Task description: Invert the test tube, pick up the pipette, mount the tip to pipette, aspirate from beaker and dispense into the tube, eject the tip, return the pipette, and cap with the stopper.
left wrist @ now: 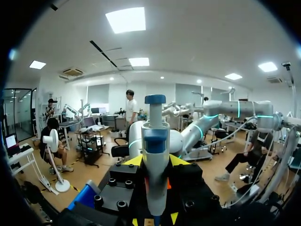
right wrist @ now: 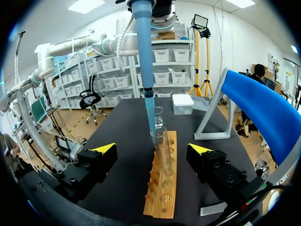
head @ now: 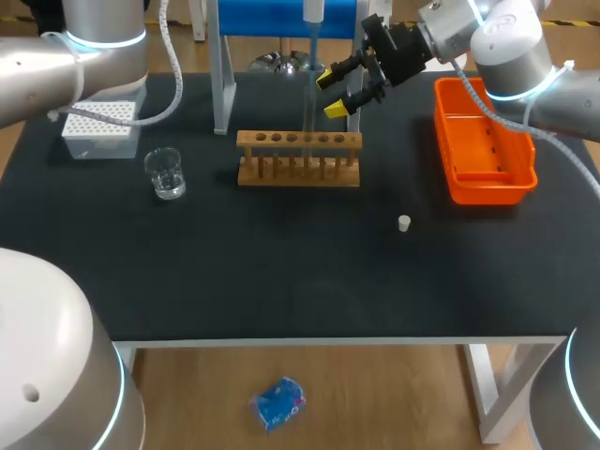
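Black desk [head: 281,272] carries a wooden rack [head: 298,173]; left hand [left wrist: 156,165] seemingly grasps the pipette [left wrist: 155,141] above its test tube [right wrist: 163,146], right hand [head: 331,94] hangs released at the rack's far side.

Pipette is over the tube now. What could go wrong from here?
The pipette tip sits right at the tube mouth; a slight drift could catch the rim and spill or tilt it in the rack. The open right gripper hangs close to the pipette and might bump it.
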`<state>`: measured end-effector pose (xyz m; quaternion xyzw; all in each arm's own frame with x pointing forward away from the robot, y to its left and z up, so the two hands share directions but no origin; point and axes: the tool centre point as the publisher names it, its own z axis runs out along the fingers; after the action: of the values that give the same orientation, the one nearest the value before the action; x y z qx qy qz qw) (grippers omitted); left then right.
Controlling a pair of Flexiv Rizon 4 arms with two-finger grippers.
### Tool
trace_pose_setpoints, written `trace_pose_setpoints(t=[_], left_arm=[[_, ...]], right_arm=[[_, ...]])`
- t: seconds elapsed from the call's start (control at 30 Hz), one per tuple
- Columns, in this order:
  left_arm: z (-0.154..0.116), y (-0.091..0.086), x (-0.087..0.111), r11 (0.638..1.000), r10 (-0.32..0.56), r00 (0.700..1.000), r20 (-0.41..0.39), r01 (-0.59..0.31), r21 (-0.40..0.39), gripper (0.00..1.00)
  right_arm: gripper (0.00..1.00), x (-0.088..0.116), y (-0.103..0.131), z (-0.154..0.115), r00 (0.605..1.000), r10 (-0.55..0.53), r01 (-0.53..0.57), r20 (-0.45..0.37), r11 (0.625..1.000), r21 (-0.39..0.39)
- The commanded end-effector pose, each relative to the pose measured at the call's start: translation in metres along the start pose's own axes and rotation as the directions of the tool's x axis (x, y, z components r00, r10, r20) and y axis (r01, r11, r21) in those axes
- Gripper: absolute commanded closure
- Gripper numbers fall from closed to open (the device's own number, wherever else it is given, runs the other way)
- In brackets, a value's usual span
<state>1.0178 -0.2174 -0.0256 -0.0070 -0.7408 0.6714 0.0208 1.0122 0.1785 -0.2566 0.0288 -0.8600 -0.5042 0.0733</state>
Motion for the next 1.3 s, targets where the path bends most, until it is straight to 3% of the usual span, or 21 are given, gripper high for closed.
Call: trace_pose_setpoints(t=[0.03,1.3], left_arm=[[0.003,0.002,-0.004,1.000,-0.004,1.000,-0.008,0.004,0.010,1.00],[-0.014,0.008,-0.017,1.000,0.021,0.998,0.052,-0.021,0.010,1.00]], right_arm=[[0.00,0.001,0.000,0.000,1.000,0.000,0.000,0.001,1.000,0.002],[0.00,0.001,0.000,0.000,1.000,0.000,0.000,0.001,1.000,0.002]])
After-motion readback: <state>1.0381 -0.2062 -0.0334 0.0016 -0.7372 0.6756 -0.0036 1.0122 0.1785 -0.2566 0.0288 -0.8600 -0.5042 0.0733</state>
